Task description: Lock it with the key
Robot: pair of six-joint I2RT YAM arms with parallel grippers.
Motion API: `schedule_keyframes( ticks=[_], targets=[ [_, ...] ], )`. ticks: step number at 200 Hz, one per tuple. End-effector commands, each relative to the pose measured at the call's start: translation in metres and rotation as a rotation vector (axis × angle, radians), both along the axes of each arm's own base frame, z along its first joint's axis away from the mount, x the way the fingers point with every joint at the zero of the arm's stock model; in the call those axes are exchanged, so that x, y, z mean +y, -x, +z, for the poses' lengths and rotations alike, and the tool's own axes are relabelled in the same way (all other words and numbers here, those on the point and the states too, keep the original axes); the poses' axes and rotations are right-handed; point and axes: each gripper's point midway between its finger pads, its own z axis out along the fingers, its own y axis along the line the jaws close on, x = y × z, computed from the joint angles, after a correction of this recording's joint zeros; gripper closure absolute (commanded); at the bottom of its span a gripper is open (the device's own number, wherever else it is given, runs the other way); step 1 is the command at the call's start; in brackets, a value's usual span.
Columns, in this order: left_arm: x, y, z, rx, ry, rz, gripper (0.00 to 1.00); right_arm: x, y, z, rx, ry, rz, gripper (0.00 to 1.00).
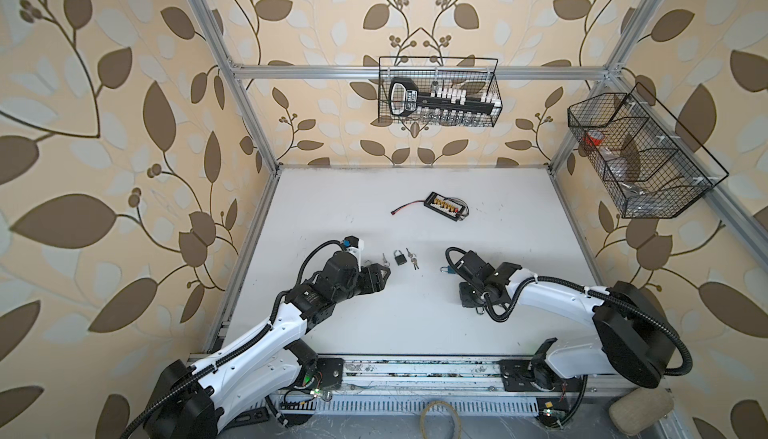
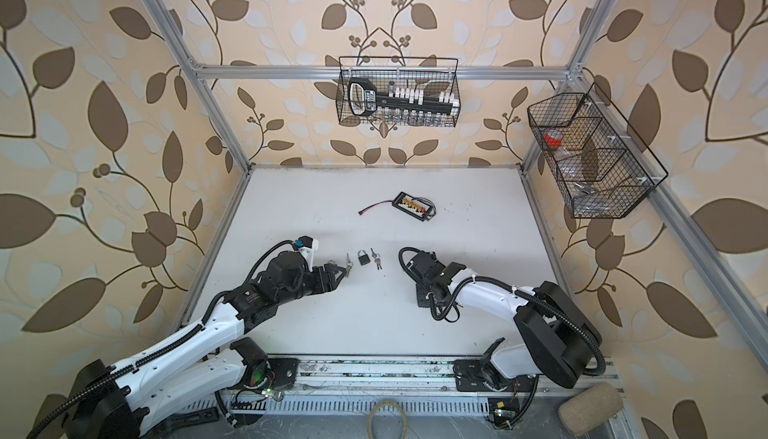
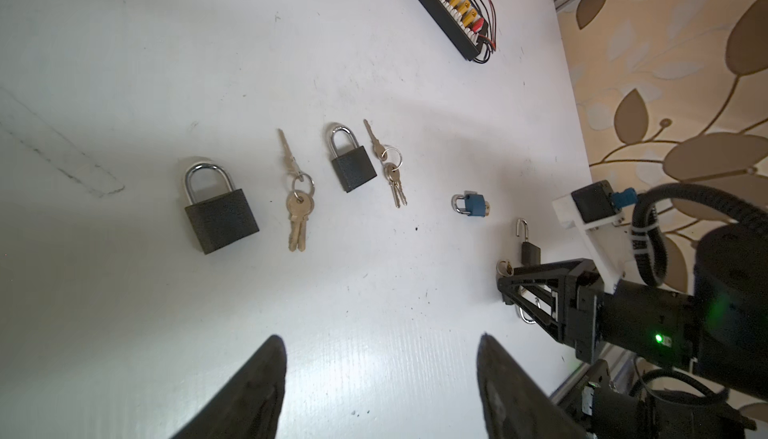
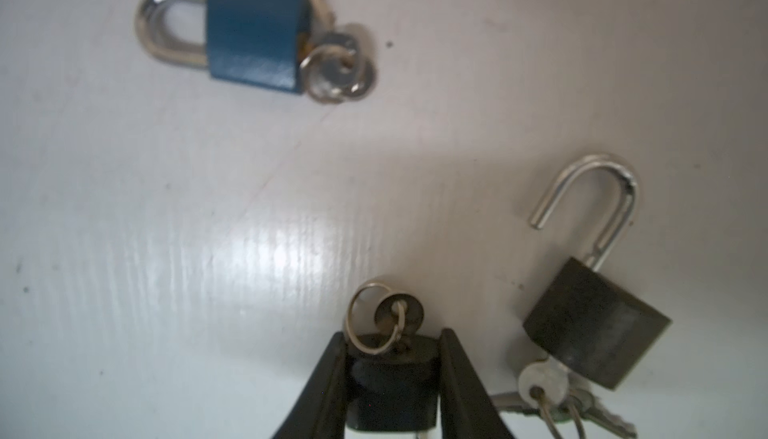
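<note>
Small black padlock [image 4: 392, 391], with a key [image 4: 399, 312] seated in its keyhole and a ring [image 4: 370, 320] hanging from it, sits at the right side of the white table [image 4: 166, 250]. It is clamped across its body by the right gripper [image 4: 392, 341], one finger pressing each flank. Just beside it an open-shackled dark padlock [image 4: 594, 324] touches a key bunch [image 4: 540, 387], and a blue padlock [image 4: 253, 33] lies farther off. Across the table the left gripper [image 3: 380, 339] hovers spread wide, holding nothing, near a large black padlock [image 3: 220, 212] and keys [image 3: 297, 204].
</note>
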Motion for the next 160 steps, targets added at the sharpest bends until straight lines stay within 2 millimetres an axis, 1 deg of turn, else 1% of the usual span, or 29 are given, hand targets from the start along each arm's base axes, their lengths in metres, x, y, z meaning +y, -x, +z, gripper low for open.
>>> schedule_keyframes(
  ticks=[1, 9, 12, 16, 17, 20, 34, 41, 57, 73, 89, 104, 121, 131, 144, 160],
  targets=[
    [0.018, -0.004, 0.013, -0.035, -0.026, 0.086, 0.28, 0.024, -0.002, 0.016, -0.031, 0.001, 0.18, 0.73],
    [0.027, -0.004, 0.014, -0.032, -0.041, 0.117, 0.27, 0.04, -0.002, 0.019, -0.024, -0.052, 0.242, 0.73],
    [0.03, -0.004, 0.015, -0.032, -0.046, 0.128, 0.27, 0.051, 0.0, 0.02, -0.023, -0.086, 0.288, 0.73],
    [0.035, -0.004, 0.016, -0.035, -0.053, 0.147, 0.27, 0.058, 0.001, 0.021, -0.021, -0.106, 0.319, 0.72],
    [0.036, -0.004, 0.017, -0.036, -0.053, 0.151, 0.27, 0.063, 0.002, 0.022, -0.021, -0.115, 0.339, 0.71],
    [0.039, -0.004, 0.017, -0.034, -0.057, 0.162, 0.27, 0.068, 0.002, 0.023, -0.026, -0.12, 0.359, 0.71],
    [0.053, -0.002, 0.022, -0.042, -0.067, 0.206, 0.27, 0.09, 0.002, 0.025, -0.038, -0.063, 0.466, 0.71],
    [0.059, 0.0, 0.025, -0.045, -0.072, 0.222, 0.27, 0.099, 0.005, 0.022, -0.032, -0.026, 0.515, 0.71],
    [0.068, 0.006, 0.03, -0.058, -0.084, 0.244, 0.27, 0.113, 0.006, 0.017, -0.04, 0.055, 0.603, 0.72],
    [0.073, 0.011, 0.035, -0.068, -0.089, 0.248, 0.27, 0.123, 0.008, 0.011, -0.035, 0.089, 0.656, 0.74],
    [0.075, 0.016, 0.035, -0.066, -0.094, 0.242, 0.27, 0.131, 0.011, 0.008, -0.028, 0.101, 0.703, 0.74],
    [0.074, 0.018, 0.033, -0.061, -0.094, 0.233, 0.27, 0.136, 0.014, 0.004, -0.025, 0.118, 0.742, 0.74],
    [0.073, 0.018, 0.03, -0.057, -0.092, 0.224, 0.27, 0.137, 0.017, -0.002, -0.014, 0.141, 0.763, 0.71],
    [0.071, 0.018, 0.03, -0.055, -0.093, 0.216, 0.26, 0.135, 0.017, -0.006, -0.007, 0.154, 0.76, 0.67],
    [0.069, 0.017, 0.029, -0.052, -0.098, 0.202, 0.25, 0.135, 0.016, -0.007, -0.008, 0.155, 0.748, 0.59],
    [0.066, 0.016, 0.026, -0.046, -0.107, 0.182, 0.25, 0.138, 0.013, 0.003, -0.041, 0.133, 0.726, 0.5]
  ],
)
